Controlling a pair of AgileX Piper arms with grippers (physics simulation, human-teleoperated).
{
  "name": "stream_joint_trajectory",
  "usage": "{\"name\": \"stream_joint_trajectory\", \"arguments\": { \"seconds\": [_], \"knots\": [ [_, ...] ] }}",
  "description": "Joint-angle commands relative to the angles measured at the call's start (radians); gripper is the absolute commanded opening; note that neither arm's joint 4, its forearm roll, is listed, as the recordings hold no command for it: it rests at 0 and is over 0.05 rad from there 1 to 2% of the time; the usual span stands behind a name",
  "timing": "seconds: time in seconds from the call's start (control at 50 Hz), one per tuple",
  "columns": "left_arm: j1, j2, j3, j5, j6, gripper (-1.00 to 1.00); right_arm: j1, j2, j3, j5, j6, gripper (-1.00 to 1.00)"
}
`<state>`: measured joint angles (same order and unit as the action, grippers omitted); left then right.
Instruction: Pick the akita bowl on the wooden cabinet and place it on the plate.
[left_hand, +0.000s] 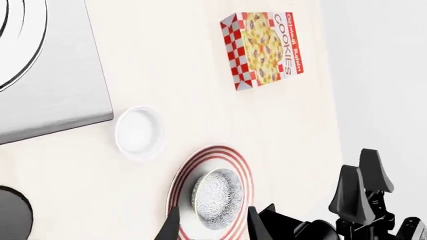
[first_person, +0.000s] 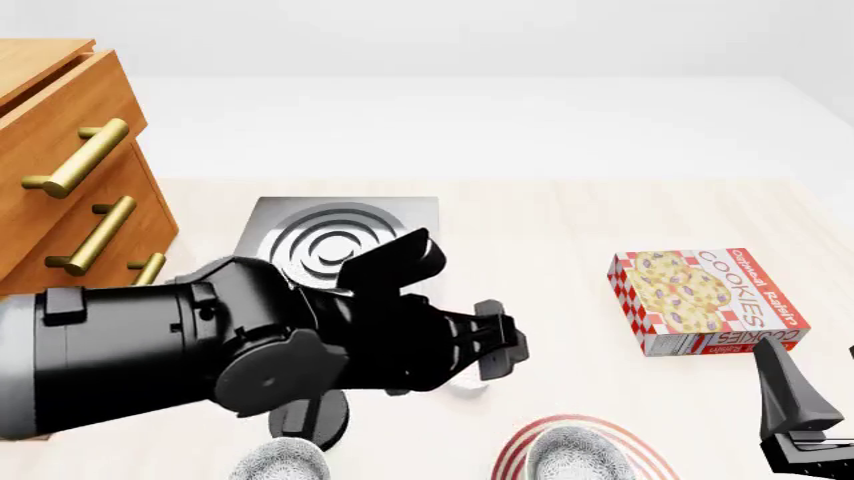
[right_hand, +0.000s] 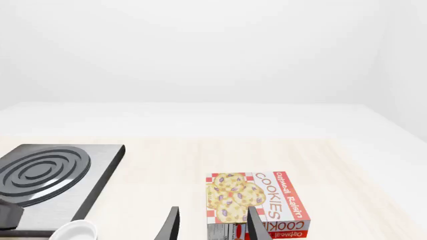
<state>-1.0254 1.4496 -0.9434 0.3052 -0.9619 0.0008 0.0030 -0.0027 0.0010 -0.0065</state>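
The akita bowl (left_hand: 218, 198) sits in the plate (left_hand: 235, 161), a round bowl whose white surface is finely peppered with black, so it reads as grey. The plate is flat, round and white, with thin red concentric rings near its rim. In the front view the bowl (first_person: 578, 455) and the plate (first_person: 513, 447) lie at the bottom edge, only partly in frame, and a second speckled round shape (first_person: 280, 463) shows there too, well apart from the plate.

Just beside the plate rests a small plain white bowl (left_hand: 139, 133), smooth and glossy. Past it lies the grey square stove (left_hand: 57, 85), a brushed metal slab with silver concentric rings. Further from the plate lies a flat cardboard cookie box (left_hand: 261, 48) printed with a red and white check pattern and a cookie picture. All rest on a pale wood-grain table (left_hand: 167, 65).

The wooden cabinet (first_person: 60, 170), orange-brown with brass bar handles, stands beyond the stove from the plate.

The left gripper (left_hand: 213, 225) hangs above the plate with its 2 dark tapered fingers spread apart and the bowl showing between them, untouched. The left arm (first_person: 200, 350) is bulky, matte black and cylindrical.

The right gripper (right_hand: 212, 226) is empty, its thin fingers parted, pointing toward the cookie box.
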Motion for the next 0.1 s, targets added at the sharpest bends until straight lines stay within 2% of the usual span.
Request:
{"name": "stream_joint_trajectory", "arguments": {
  "seconds": [0.02, 0.1],
  "knots": [
    [0.035, -0.062, 0.042, 0.003, 0.022, 1.00, 0.000, 0.000, 0.000, 0.000, 0.000, 1.00],
    [0.048, -0.080, 0.055, 0.001, 0.026, 1.00, 0.000, 0.000, 0.000, 0.000, 0.000, 1.00]
  ]
}}
